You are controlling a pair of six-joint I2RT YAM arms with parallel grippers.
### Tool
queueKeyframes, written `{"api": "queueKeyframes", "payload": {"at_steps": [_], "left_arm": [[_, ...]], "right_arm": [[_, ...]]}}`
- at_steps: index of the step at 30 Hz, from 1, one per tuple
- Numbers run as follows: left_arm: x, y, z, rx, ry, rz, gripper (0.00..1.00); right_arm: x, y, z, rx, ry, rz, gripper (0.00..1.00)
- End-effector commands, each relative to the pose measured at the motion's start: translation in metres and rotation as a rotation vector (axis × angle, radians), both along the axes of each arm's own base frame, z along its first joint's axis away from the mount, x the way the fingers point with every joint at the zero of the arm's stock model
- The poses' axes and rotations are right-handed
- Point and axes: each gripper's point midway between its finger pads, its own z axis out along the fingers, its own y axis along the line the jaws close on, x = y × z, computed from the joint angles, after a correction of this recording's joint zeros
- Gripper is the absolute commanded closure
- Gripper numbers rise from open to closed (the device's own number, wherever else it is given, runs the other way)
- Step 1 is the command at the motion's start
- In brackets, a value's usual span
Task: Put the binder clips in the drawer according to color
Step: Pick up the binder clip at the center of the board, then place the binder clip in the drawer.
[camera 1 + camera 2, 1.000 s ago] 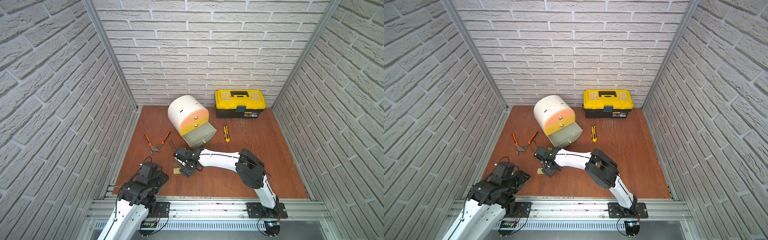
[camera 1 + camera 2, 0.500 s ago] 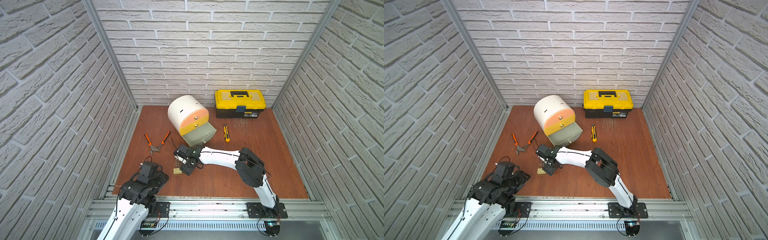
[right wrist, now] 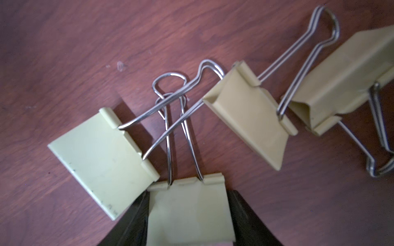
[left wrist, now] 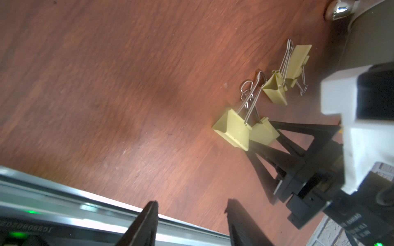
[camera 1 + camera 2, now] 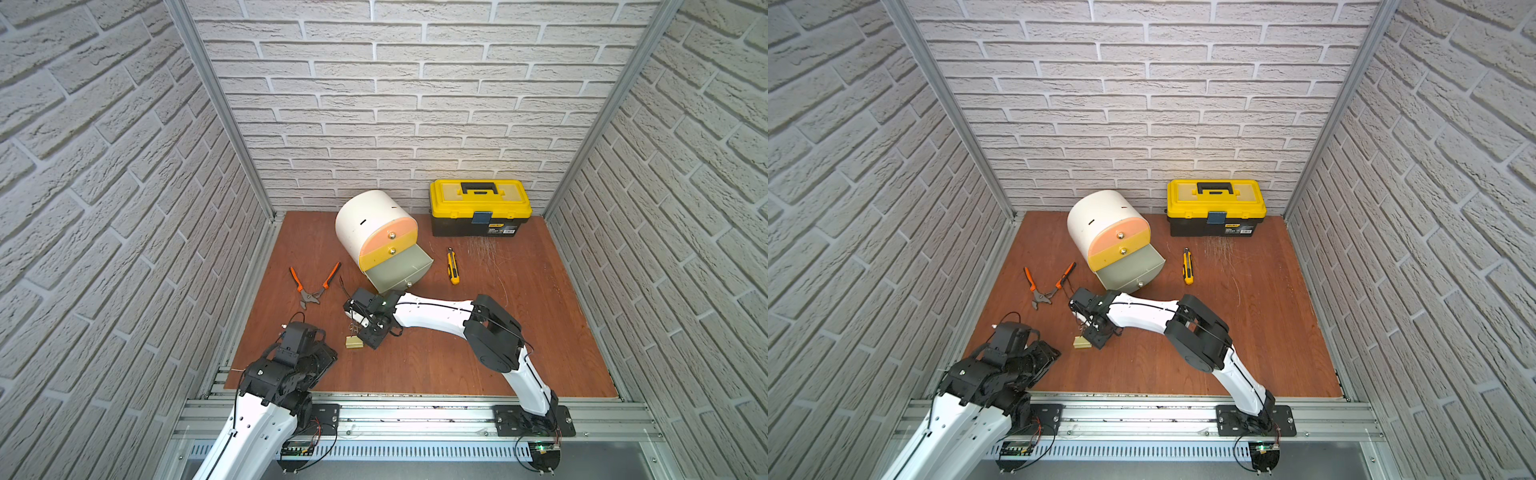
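Several pale yellow binder clips lie in a loose row on the wooden floor, their wire handles crossing. My right gripper (image 3: 188,215) is closing on the nearest binder clip (image 3: 189,210), one black finger against each side of it. Another binder clip (image 3: 100,155) touches it, and two more (image 3: 249,119) (image 3: 341,85) lie beyond. Both top views show a clip (image 5: 353,342) (image 5: 1081,342) at the right gripper's tip (image 5: 368,337). The drawer cabinet (image 5: 376,232) stands behind, its grey bottom drawer (image 5: 399,272) pulled out. My left gripper (image 4: 191,204) is open and empty, near the front rail.
Orange-handled pliers (image 5: 314,284) lie left of the cabinet and a yellow-black utility knife (image 5: 452,267) lies right of it. A yellow-and-black toolbox (image 5: 480,206) stands at the back wall. Brick walls close in three sides. The aluminium rail (image 5: 415,411) runs along the front edge.
The right gripper's fingers have closed in around the yellow clip. The left arm has not moved.
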Motion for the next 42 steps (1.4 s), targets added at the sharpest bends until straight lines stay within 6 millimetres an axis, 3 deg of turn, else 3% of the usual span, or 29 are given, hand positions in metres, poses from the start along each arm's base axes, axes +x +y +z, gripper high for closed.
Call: {"api": "queueKeyframes", "payload": {"at_steps": [1, 10, 14, 24, 33, 42], "left_arm": [[-0.006, 0.003, 0.002, 0.011, 0.028, 0.004, 0.43], [0.008, 0.002, 0.013, 0.008, -0.018, 0.019, 0.43], [0.020, -0.002, 0.023, 0.001, -0.047, 0.014, 0.43], [0.056, -0.014, 0.055, -0.012, -0.117, -0.014, 0.43], [0.081, -0.027, 0.074, -0.036, -0.151, -0.050, 0.43], [0.096, -0.036, 0.084, -0.053, -0.166, -0.081, 0.43]], "right_arm": [[0.002, 0.001, 0.012, 0.023, -0.018, 0.000, 0.46], [-0.004, -0.016, 0.057, 0.078, -0.077, -0.017, 0.52], [-0.007, -0.026, 0.085, 0.117, -0.114, -0.028, 0.53], [-0.008, -0.045, 0.129, 0.151, -0.190, -0.036, 0.53], [0.023, -0.061, 0.158, 0.183, -0.237, -0.118, 0.53], [0.063, -0.074, 0.169, 0.230, -0.218, -0.214, 0.53]]}}
